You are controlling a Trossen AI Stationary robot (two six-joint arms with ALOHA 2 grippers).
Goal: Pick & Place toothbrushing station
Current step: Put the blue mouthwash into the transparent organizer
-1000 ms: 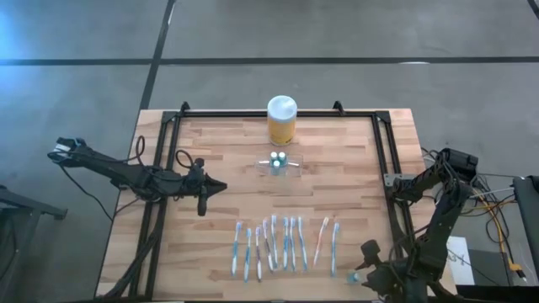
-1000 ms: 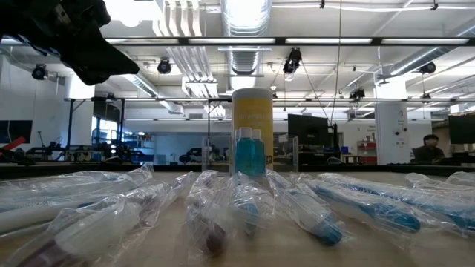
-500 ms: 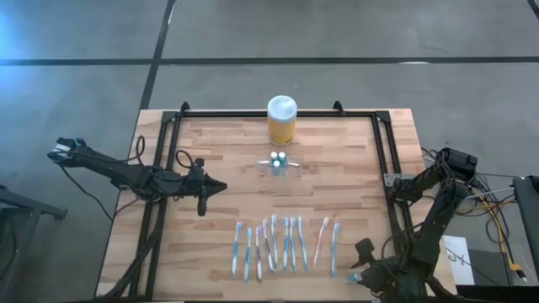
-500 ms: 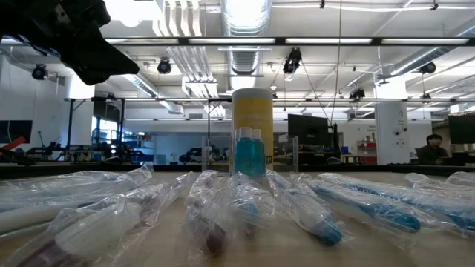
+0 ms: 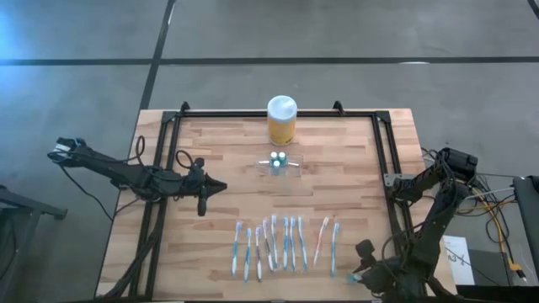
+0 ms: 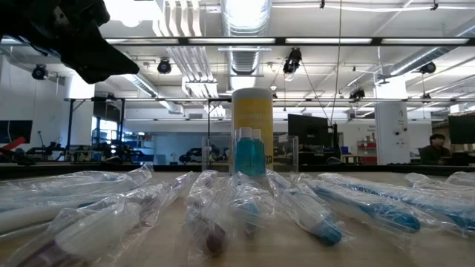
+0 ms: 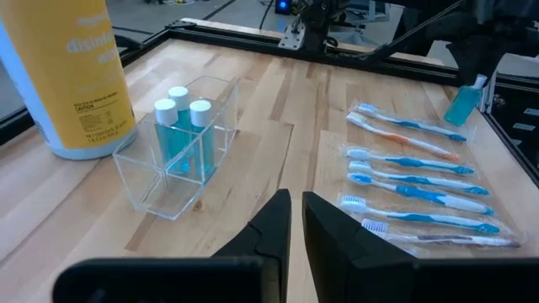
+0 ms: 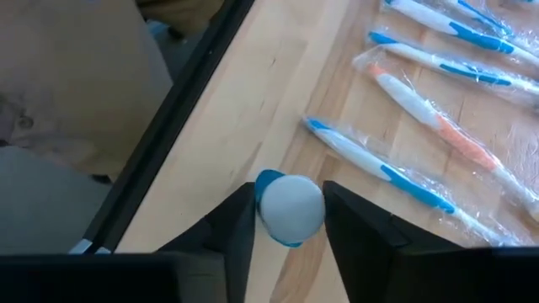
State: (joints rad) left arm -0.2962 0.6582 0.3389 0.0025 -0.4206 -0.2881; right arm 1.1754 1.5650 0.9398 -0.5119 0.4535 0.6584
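Right gripper at the near right corner of the table, just right of the toothbrush row. Its fingers stand on either side of a small blue bottle with a white cap, close against it; I cannot tell whether they actually press it or whether the bottle is off the wood. In the high view the bottle shows as a blue spot at that gripper.

Left gripper waits over the left middle of the table, fingers closed together with only a thin slit between them, holding nothing.

Holder: clear plastic, upright, centre of the table, just near of the yellow jar and apart from it. Three blue bottles with white caps stand inside one compartment; the left wrist view shows the rest of it unfilled.

Toothbrushes: wrapped in clear film, laid side by side in a row along the near edge, mostly blue-handled, one orange. Well apart from the holder.

Low view: a person sits at far right in the room behind.
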